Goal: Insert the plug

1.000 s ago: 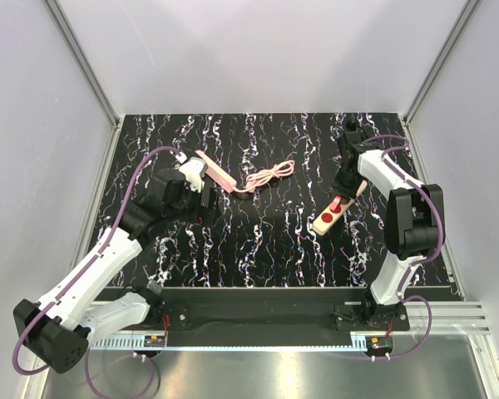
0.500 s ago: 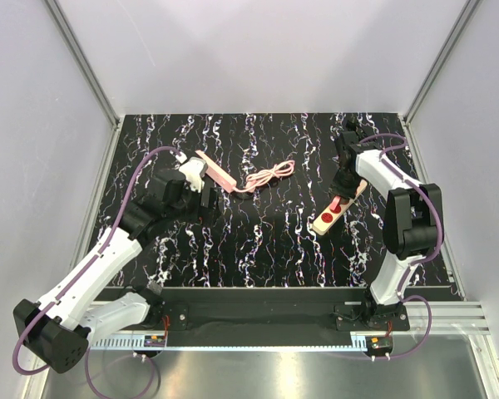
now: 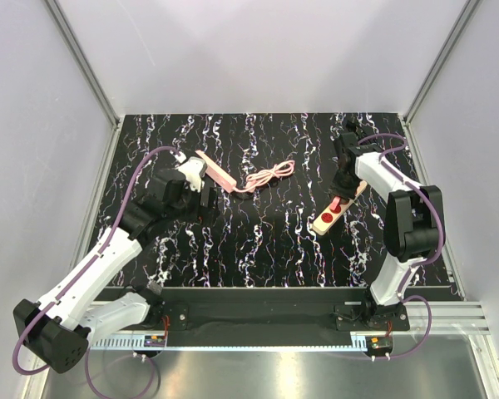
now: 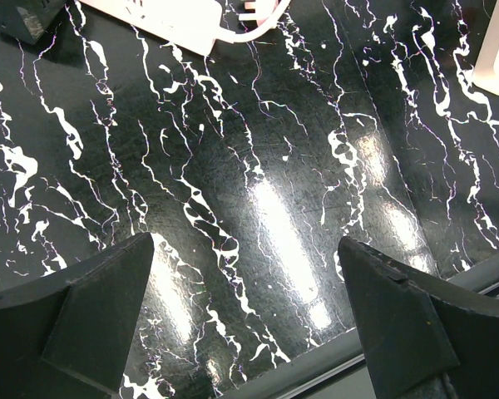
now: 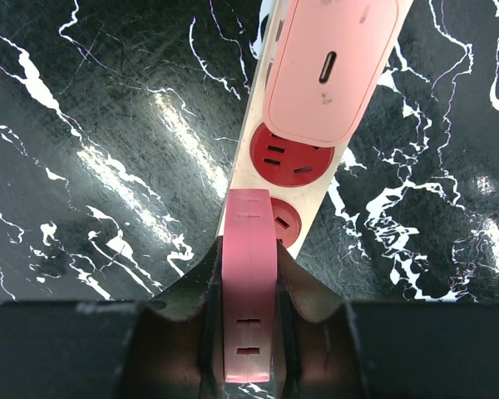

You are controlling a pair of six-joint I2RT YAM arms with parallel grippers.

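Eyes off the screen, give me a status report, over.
Left gripper open, empty. Right gripper shut on pink plug, over power strip end socket. Nothing blocking.

Right end effector (image 3: 342, 186) poised over power strip (image 3: 326, 219).

Pink plug (image 5: 249, 274), black white-veined table (image 3: 258, 241)
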